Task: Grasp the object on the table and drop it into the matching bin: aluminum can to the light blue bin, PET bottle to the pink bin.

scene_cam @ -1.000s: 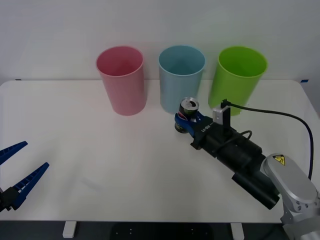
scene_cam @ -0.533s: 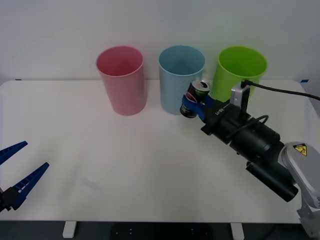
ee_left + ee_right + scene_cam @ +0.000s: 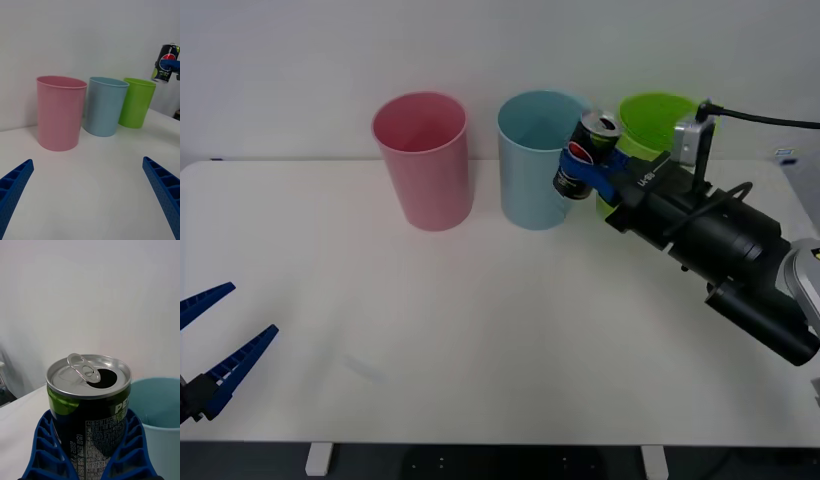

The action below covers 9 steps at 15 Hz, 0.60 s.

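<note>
Right hand [image 3: 588, 166] — blue ribbed fingers [image 3: 129, 450] pinching the aluminum can [image 3: 588, 153] by its lower body, lifted clear of the surface [image 3: 480, 330]. Can: dark with green and white markings, silver top with pull-tab and open mouth, tilted slightly in the front view.

Just beside the right hand, on its left: light blue bin [image 3: 540, 160], upright, open; the can is held at about rim height at the bin's right edge, partly overlapping it in the front view. Behind the right hand: lime green bin [image 3: 660, 125], upright. Beyond the light blue bin, farther left of the hand: pink bin [image 3: 423, 160], upright. All three stand in a row at the far side of the surface.

Left hand [image 3: 208, 345] — well apart at the near left edge, well above the surface, fingers spread wide and holding nothing.
</note>
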Available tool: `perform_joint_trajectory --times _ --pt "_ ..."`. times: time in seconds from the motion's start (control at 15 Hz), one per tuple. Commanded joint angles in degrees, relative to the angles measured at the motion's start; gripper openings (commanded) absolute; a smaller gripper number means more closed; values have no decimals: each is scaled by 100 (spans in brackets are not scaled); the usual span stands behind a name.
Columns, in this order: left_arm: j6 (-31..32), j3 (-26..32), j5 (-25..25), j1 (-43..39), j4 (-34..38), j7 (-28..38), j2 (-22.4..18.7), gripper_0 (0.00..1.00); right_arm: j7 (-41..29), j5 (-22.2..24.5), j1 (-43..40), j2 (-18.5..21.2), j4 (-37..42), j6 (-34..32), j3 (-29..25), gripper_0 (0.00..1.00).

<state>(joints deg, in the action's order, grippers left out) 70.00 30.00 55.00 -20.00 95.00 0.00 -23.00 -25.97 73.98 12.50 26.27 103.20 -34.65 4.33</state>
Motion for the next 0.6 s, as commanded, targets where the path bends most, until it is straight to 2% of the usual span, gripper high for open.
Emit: perform_joint_trajectory --times 0.07,0.33,0.6 --pt "0 0 0 0 0 0 0 100 -391 223 244 45 -28 -156 -143 0" --pt "0 0 0 0 0 0 0 100 -444 407 921 45 -669 -499 -275 0" --pt "0 0 0 0 0 0 0 100 -418 750 1571 -131 -1373 -499 -389 0"
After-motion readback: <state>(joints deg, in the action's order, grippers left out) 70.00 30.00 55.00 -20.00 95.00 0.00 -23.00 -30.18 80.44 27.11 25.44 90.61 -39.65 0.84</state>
